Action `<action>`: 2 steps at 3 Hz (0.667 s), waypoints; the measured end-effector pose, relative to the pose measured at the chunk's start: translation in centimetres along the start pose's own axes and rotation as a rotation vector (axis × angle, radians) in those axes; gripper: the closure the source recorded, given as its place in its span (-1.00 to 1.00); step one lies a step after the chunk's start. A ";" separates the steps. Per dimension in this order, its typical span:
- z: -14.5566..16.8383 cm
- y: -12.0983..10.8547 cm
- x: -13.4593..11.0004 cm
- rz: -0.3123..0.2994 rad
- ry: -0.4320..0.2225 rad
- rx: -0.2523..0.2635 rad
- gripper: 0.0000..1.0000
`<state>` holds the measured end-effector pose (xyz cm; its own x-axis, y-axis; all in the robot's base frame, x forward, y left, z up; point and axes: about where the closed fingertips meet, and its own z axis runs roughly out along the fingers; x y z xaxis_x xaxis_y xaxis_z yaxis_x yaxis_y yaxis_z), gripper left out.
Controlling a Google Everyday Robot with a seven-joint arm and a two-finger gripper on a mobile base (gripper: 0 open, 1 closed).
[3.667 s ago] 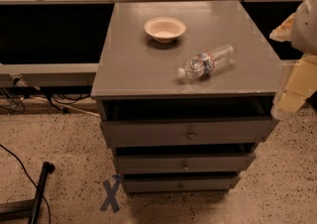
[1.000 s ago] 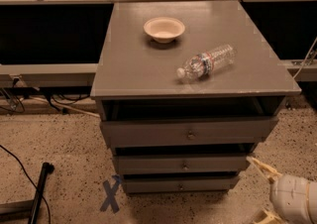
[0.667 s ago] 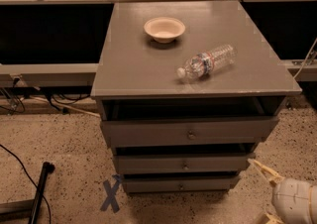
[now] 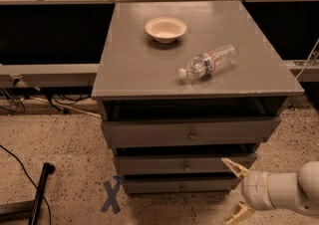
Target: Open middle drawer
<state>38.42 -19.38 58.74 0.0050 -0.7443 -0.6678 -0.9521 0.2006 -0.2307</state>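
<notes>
The middle drawer (image 4: 164, 165) is the second grey front of the cabinet, with a small round knob (image 4: 187, 167) at its centre. It stands slightly out, with a dark gap above it. The top drawer (image 4: 149, 133) above it is taller and wider, and the lowest drawer (image 4: 159, 185) is the smallest. My gripper (image 4: 233, 191) is at the lower right, level with the middle and lowest drawers. It sits just off the cabinet's right front corner. Its two cream fingers (image 4: 234, 167) are spread apart and hold nothing.
A cream bowl (image 4: 165, 29) and a plastic water bottle (image 4: 208, 62) on its side lie on the cabinet top (image 4: 134, 64). A blue X (image 4: 111, 195) is taped on the speckled floor at the cabinet's left front. A black pole (image 4: 39, 194) and cables lie lower left.
The arm has dropped from beside the cabinet top at the right edge to floor level at the lower right. Over the last second the gripper shifted left, toward the drawers. The drawers have not moved.
</notes>
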 end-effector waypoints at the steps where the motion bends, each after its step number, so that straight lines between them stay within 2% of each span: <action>1: 2.8 -0.6 2.2 0.042 -0.111 -0.005 -1.00; 2: 3.6 -0.3 2.5 0.054 -0.126 -0.015 -1.00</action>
<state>39.83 -19.02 54.60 -0.0092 -0.6466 -0.7627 -0.9566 0.2279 -0.1817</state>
